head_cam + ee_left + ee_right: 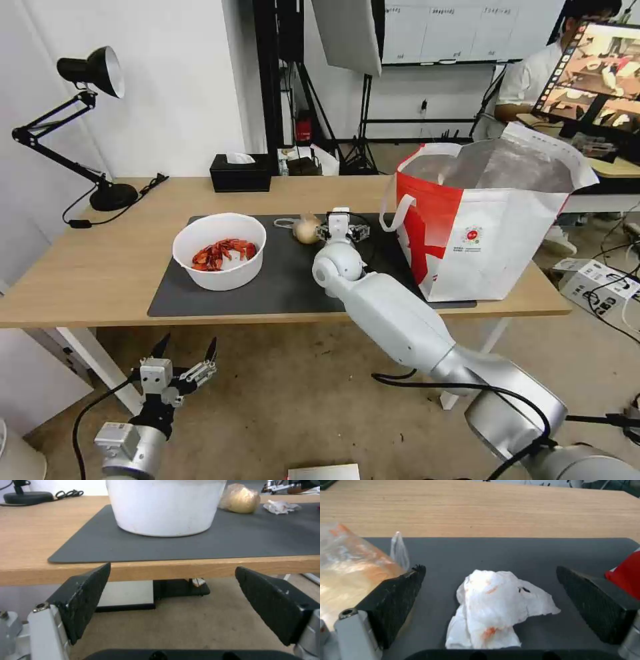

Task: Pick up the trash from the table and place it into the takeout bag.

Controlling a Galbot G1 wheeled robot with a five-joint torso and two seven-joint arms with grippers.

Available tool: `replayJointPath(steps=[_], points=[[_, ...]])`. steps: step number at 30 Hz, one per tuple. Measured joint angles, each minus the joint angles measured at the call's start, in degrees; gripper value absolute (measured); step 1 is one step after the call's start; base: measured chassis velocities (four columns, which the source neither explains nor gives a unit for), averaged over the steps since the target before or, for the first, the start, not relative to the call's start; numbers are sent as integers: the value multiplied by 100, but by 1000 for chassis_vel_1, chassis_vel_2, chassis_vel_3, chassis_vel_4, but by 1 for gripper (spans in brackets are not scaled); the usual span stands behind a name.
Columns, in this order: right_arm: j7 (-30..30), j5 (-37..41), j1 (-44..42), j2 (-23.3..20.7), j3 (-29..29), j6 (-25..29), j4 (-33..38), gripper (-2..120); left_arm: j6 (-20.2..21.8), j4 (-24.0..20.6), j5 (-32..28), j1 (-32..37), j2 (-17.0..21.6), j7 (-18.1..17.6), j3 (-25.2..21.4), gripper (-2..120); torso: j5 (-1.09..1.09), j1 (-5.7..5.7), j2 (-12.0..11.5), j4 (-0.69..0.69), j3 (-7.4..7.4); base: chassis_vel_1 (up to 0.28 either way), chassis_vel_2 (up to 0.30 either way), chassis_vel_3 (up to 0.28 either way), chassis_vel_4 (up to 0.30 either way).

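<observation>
On the table [80,267], a white bowl of red shells [219,250] sits at the left of the dark mat [280,283]. A clear-bagged beige ball [307,230] lies at the mat's middle. My right gripper [342,230] hovers just right of the ball, low over the mat. Its wrist view shows it open [490,572], with the crumpled, orange-stained white tissue [496,607] lying between the fingers and the bagged ball [350,567] beside one finger. The red-and-white takeout bag [487,220] stands open at the table's right. My left gripper [183,353] hangs open below the table's front edge.
A black tissue box [240,172] and a black desk lamp [87,127] stand along the table's far side. The left wrist view looks past the table edge at the bowl [166,507], the ball [240,498] and the tissue [280,506]. Tripods and a desk stand behind.
</observation>
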Motion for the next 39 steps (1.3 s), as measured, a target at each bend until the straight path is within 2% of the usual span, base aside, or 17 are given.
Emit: replayJointPath(steps=[8, 31, 34, 39], points=[[-122, -27, 80, 89, 3, -124, -293, 100, 0, 12, -8, -22, 34, 5, 4, 100, 1, 0, 1, 0, 0, 0, 0, 0, 0], [-149, -31, -36, 73, 42, -199, -402, 100, -1, -21, -26, -24, 75, 7, -3, 100, 1, 0, 1, 0, 0, 0, 0, 0, 0], [-156, -29, -48, 66, 44, -199, -408, 98, -1, -22, -25, -20, 75, 7, -1, 100, 1, 0, 1, 0, 0, 0, 0, 0, 0], [-220, -32, -69, 56, 48, -173, -419, 83, -1, -28, -25, -17, 75, 8, 7, 100, 1, 0, 1, 0, -1, 0, 0, 0, 0]])
